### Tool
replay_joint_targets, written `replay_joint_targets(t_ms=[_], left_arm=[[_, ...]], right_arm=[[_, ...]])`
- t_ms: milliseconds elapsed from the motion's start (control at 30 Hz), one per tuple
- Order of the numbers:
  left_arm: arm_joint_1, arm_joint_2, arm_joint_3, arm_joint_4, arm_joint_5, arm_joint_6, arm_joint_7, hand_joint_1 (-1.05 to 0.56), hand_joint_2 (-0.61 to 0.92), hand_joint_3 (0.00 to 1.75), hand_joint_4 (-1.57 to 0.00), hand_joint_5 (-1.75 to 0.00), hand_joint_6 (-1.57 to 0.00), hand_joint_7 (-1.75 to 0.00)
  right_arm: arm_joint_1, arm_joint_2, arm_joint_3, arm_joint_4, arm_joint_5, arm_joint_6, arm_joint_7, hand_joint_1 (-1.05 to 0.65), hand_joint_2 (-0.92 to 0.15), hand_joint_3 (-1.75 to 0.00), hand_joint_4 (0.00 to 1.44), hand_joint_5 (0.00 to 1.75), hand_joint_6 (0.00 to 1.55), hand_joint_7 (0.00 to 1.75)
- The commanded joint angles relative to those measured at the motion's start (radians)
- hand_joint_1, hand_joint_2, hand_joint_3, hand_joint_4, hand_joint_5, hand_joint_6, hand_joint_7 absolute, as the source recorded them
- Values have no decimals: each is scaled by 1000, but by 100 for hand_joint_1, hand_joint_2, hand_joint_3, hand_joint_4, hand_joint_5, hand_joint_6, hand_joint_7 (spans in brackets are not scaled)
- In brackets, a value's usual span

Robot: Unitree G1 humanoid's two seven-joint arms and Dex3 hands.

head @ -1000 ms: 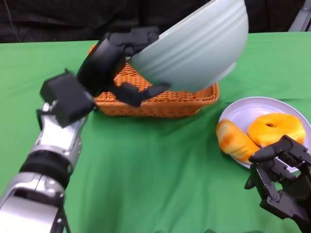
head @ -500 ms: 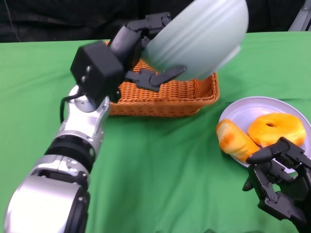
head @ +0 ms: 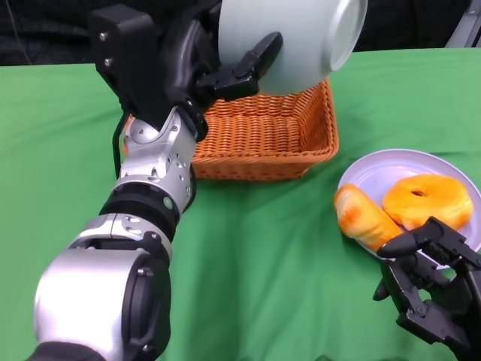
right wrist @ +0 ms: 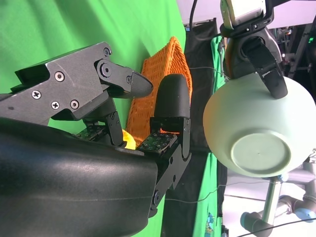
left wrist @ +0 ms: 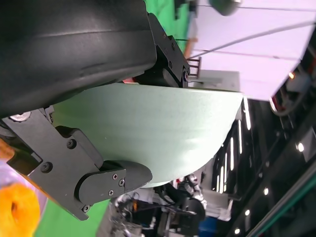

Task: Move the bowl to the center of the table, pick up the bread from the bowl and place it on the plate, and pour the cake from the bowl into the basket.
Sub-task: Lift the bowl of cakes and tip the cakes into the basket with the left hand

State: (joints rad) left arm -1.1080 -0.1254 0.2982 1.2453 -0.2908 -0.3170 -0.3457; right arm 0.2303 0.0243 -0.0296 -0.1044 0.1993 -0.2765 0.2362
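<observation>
Tipped much further than a second ago, the bowl (head: 289, 41) now sits at the top centre of the head view with its round foot turned toward the upper right, where earlier its ribbed side faced the camera. Its holder, the left hand (head: 203, 64), grips it with one finger lying across the pale wall, and the left forearm (head: 154, 180) has swung up from the lower left to stand nearly upright in the left half of the frame. Below the bowl, the basket (head: 263, 139) is more exposed than before; whether the cake is in it cannot be told. At lower right the plate (head: 383, 169) carries the bread (head: 364, 218) and a doughnut (head: 427, 199), unmoved. Just below them the right hand (head: 428, 282) stays put, fingers loosely curled and apart, holding nothing.
</observation>
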Motion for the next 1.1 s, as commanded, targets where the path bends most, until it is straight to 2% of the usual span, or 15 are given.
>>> replay_joint_targets(t_ms=[33,167,267,333,533,633,667,733,967,1100], left_arm=[[-64,-13,70,-4,-80,101,-16,-11,58,120,-81,-170,-79,-149],[-75,-22,137,-7,-156,216,-21,-11,66,110,-79,-167,-80,-144],[-82,-26,183,-7,-208,291,-23,-15,77,92,-80,-166,-78,-145],[-86,-26,213,-5,-241,340,-24,-17,82,85,-79,-172,-70,-153],[-94,-19,302,5,-338,475,-13,-18,79,88,-74,-175,-62,-160],[-93,-19,333,6,-366,514,-2,-19,78,88,-73,-175,-59,-162],[-92,-19,347,8,-381,530,2,-21,78,86,-76,-175,-59,-170],[-90,-19,372,11,-406,558,15,-22,77,84,-78,-175,-60,-173],[-86,-16,411,11,-437,596,56,-25,88,57,-78,-175,-61,-175],[-82,-12,411,9,-436,602,61,-27,92,52,-78,-175,-59,-175]], right_arm=[[-4,-7,-3,5,11,-15,5,-11,-70,-79,63,165,59,131],[-3,-7,-6,8,12,-21,10,-10,-68,-84,62,164,59,130],[-1,-6,-6,7,11,-24,11,-11,-68,-85,62,165,59,131],[0,-6,-5,7,10,-26,11,-12,-67,-85,62,165,59,131],[2,-6,-6,11,11,-32,15,-12,-66,-86,63,166,60,131],[3,-7,-6,9,13,-32,17,-13,-66,-86,63,166,59,131],[5,-6,-6,8,16,-32,18,-13,-67,-85,63,166,59,132],[6,-6,-6,5,19,-31,20,-13,-68,-84,63,167,59,133],[5,-7,-7,4,25,-25,25,-13,-70,-80,62,169,58,136],[7,-8,-7,3,27,-23,24,-13,-69,-80,62,168,58,136]])
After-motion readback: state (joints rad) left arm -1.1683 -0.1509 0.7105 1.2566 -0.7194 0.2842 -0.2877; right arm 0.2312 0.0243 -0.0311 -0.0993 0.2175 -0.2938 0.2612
